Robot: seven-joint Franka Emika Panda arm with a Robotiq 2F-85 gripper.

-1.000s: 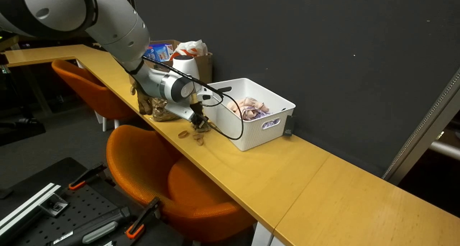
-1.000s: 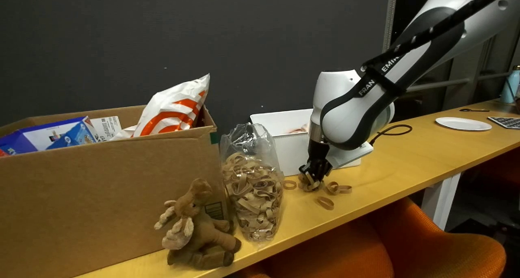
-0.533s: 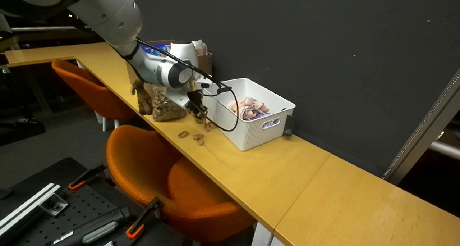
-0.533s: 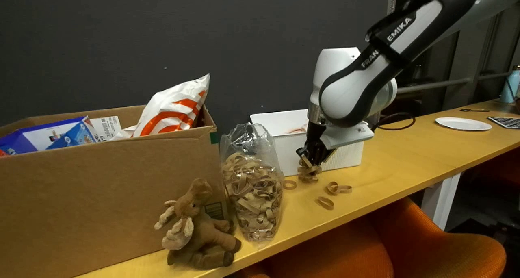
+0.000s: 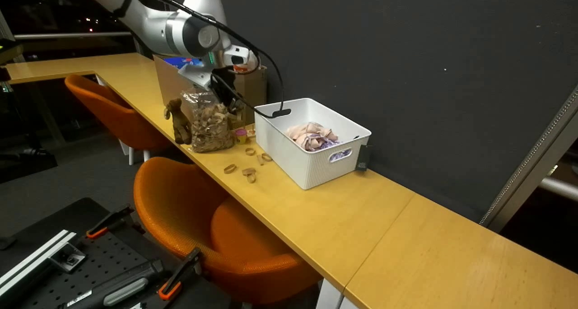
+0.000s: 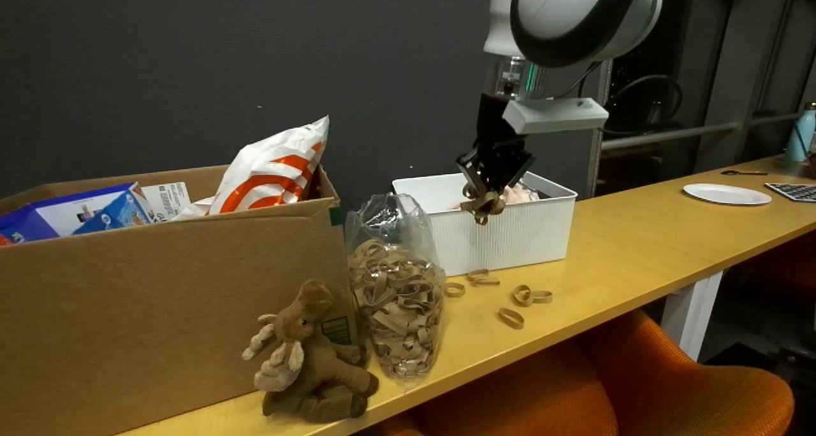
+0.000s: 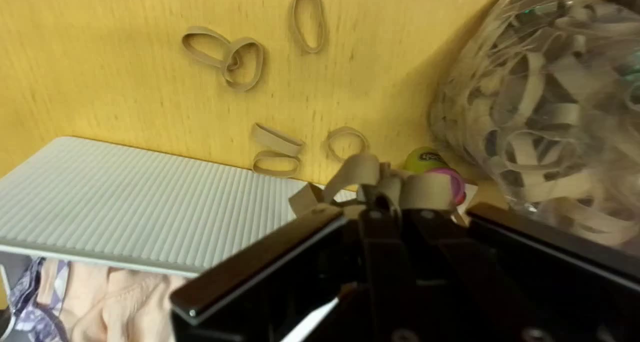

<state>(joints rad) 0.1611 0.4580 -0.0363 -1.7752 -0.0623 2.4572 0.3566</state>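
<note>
Gripper is almost fully closed on a clump of tan bands, held beside the white bin. Loose bands are scattered near the bin.

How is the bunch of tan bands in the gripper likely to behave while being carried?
The tan bands are probably light and flexible, since they look thin and curl into loops. They may sway a little, as they hang below the gripper. Some could slip free, because loops stick out on several sides of the pinch.
</note>
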